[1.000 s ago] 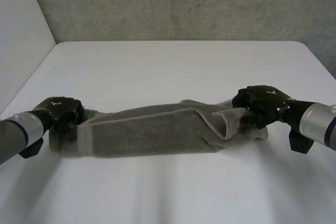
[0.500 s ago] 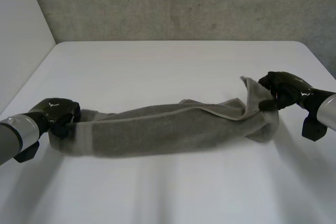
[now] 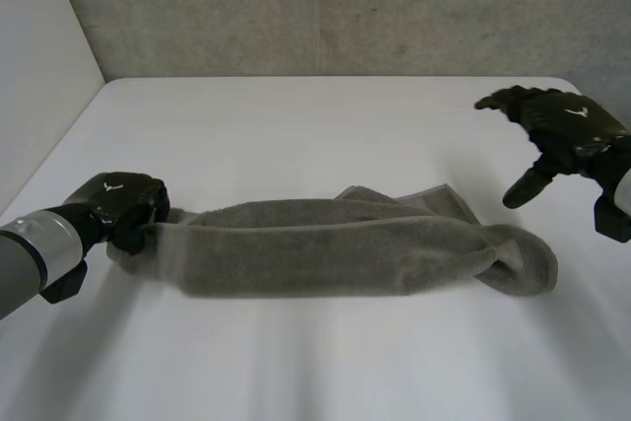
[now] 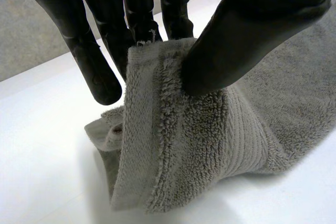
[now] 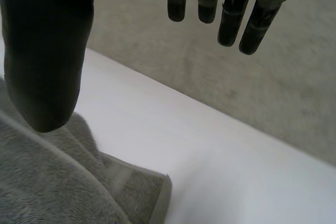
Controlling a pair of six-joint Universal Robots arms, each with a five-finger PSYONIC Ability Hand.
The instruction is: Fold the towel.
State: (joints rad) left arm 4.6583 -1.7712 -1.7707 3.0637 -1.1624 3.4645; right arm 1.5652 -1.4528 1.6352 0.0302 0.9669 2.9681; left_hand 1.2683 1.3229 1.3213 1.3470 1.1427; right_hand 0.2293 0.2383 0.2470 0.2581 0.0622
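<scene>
A grey towel point(image 3: 345, 248) lies bunched into a long roll across the white table point(image 3: 315, 135). My left hand point(image 3: 123, 206) is at its left end, pinching the towel's end point(image 4: 157, 108) between thumb and fingers. The towel's right end point(image 3: 518, 263) rests loose on the table. My right hand point(image 3: 557, 135) hangs above and beyond that end with its fingers point(image 5: 231, 9) spread and nothing in them. Below my right thumb lies a corner of the towel point(image 5: 142, 192).
A grey wall point(image 3: 345, 7) runs behind the table's far edge. The table's right edge point(image 3: 601, 115) is close to my right hand. Bare tabletop stretches in front of the towel and behind it.
My right hand let go of the towel's right end, opened and rose up to the right. The freed end dropped flat. My left hand kept its pinch and drew slightly inward.
</scene>
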